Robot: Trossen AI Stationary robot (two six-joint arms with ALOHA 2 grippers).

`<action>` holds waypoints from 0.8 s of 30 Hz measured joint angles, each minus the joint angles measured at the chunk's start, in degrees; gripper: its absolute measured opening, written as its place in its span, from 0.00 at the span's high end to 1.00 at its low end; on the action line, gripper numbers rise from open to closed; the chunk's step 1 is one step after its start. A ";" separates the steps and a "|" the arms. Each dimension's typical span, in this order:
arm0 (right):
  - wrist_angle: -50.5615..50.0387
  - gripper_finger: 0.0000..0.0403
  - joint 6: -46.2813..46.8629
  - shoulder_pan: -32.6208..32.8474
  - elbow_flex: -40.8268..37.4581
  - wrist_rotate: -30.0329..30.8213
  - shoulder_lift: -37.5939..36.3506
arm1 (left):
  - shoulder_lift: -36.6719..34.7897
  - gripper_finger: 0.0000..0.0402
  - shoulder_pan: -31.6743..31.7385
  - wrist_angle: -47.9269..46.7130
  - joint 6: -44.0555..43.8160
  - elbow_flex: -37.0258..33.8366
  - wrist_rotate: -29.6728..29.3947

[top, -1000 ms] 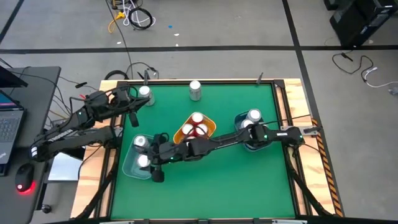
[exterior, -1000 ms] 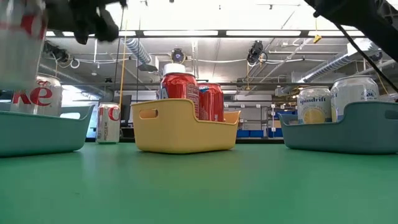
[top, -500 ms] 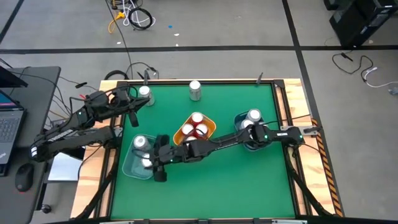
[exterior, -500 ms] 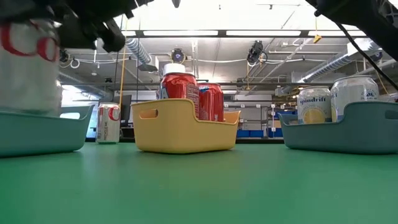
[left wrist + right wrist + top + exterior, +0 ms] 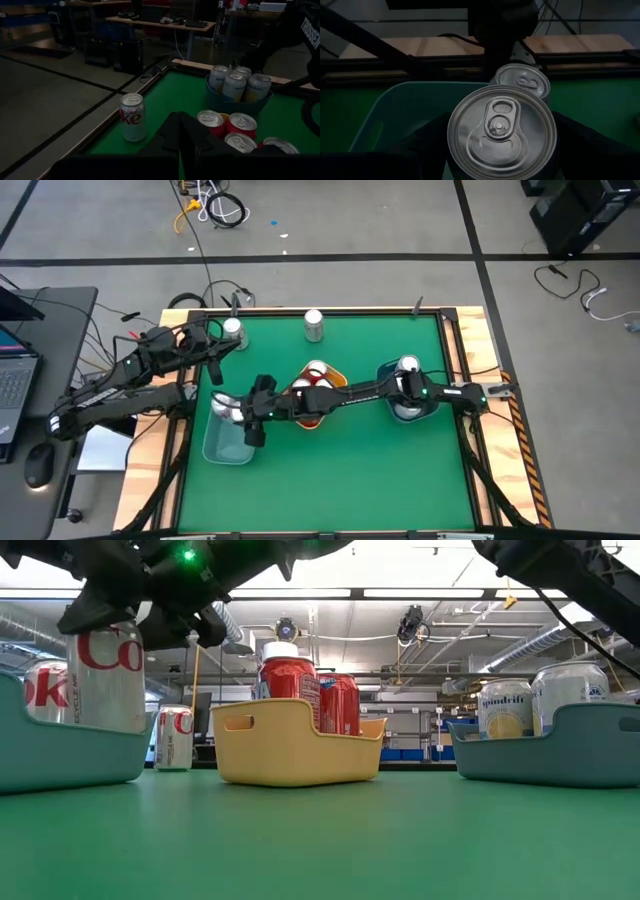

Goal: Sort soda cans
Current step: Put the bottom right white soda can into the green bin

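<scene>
My right gripper (image 5: pixel 243 414) reaches across the table to the blue-grey bin (image 5: pixel 222 442) at the left, shut on a silver soda can (image 5: pixel 105 677) with red letters. A second silver can (image 5: pixel 40 692) stands in that bin beside it. My left gripper (image 5: pixel 214 368) waits shut near the far left corner, touching nothing. A loose silver can (image 5: pixel 132 117) stands on the green mat at the far edge, and another (image 5: pixel 233 330) stands at the far left corner. My right gripper pinches the silver can's round wall (image 5: pixel 457 150) between its two fingers (image 5: pixel 580 147), one on each side, below the lid (image 5: pixel 501 130). The fingers slant down from the table's right side. The can is upright and its lower end is hidden behind the bin's wall (image 5: pixel 70 752).
A yellow bin (image 5: pixel 336 385) with red cans (image 5: pixel 290 678) stands mid-table. A blue-grey bin (image 5: pixel 545 748) with pale cans (image 5: pixel 235 82) stands at the right. My right arm stretches over both bins. A wooden frame (image 5: pixel 480 350) borders the mat.
My right gripper has carried the silver can toward the table's far edge and down. The can was above the left bin's rim and now sits low between the bin's walls, still upright, next to the other can.
</scene>
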 joint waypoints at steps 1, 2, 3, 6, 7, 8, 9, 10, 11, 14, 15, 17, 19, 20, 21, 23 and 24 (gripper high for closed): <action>-0.26 0.29 0.01 -0.11 0.00 -0.05 -0.02 | 0.00 1.00 0.00 -0.01 0.00 0.00 0.00; -0.49 0.29 0.01 -0.23 0.00 -0.08 -0.06 | 0.00 1.00 0.00 -0.01 -0.02 0.00 0.00; -0.77 0.29 0.01 -0.35 0.00 -0.10 -0.07 | 0.00 1.00 0.00 0.00 0.00 0.00 0.00; 0.04 0.29 0.52 -0.75 -0.38 -0.60 0.70 | 0.00 1.00 -0.02 -0.03 -0.02 0.00 0.00; -0.12 0.29 0.93 -0.87 -0.44 -1.31 1.22 | 0.01 1.00 -0.02 -0.05 -0.02 0.00 0.02; 0.94 0.29 1.33 -0.89 -0.36 -1.91 2.22 | 0.00 1.00 -0.07 -0.08 -0.05 0.00 0.00; 1.50 0.29 1.73 -0.89 -0.31 -2.09 2.75 | 0.00 1.00 -0.13 -0.17 -0.18 0.00 0.00; 1.48 0.29 1.99 -0.89 -0.28 -2.45 3.04 | 0.00 1.00 -0.13 -0.34 -0.31 0.00 0.00; 1.22 0.29 2.19 -0.89 -0.26 -2.58 3.06 | 0.02 1.00 -0.13 -0.36 -0.41 0.00 0.03; 1.78 0.29 3.04 -0.89 -1.05 -2.92 3.06 | 0.02 1.00 -0.15 -0.47 -0.72 0.00 0.41; 1.82 0.29 3.03 -0.89 -1.08 -3.07 3.06 | 0.02 1.00 -0.15 -0.43 -0.73 0.00 0.47; 2.05 0.29 2.67 -0.89 -1.14 -3.16 3.11 | 0.02 1.00 -0.15 -0.45 -0.74 0.00 0.48; 2.02 0.29 2.56 -0.89 -1.16 -3.25 3.19 | 0.02 1.00 -0.15 -0.45 -0.80 0.00 0.48; 1.67 0.29 2.59 -0.95 -1.18 -3.29 3.25 | 0.02 1.00 -0.15 -0.45 -0.87 0.00 0.48; 1.44 0.29 2.76 -0.99 -1.18 -3.29 3.26 | 0.02 1.00 -0.15 -0.45 -0.87 0.00 0.50; 1.17 0.29 3.41 -1.08 -1.18 -3.31 3.28 | 0.02 1.00 -0.15 -0.45 -0.87 0.00 0.48; 1.18 0.28 3.49 -1.09 -1.20 -3.35 3.31 | 0.02 1.00 -0.15 -0.45 -0.87 0.00 0.50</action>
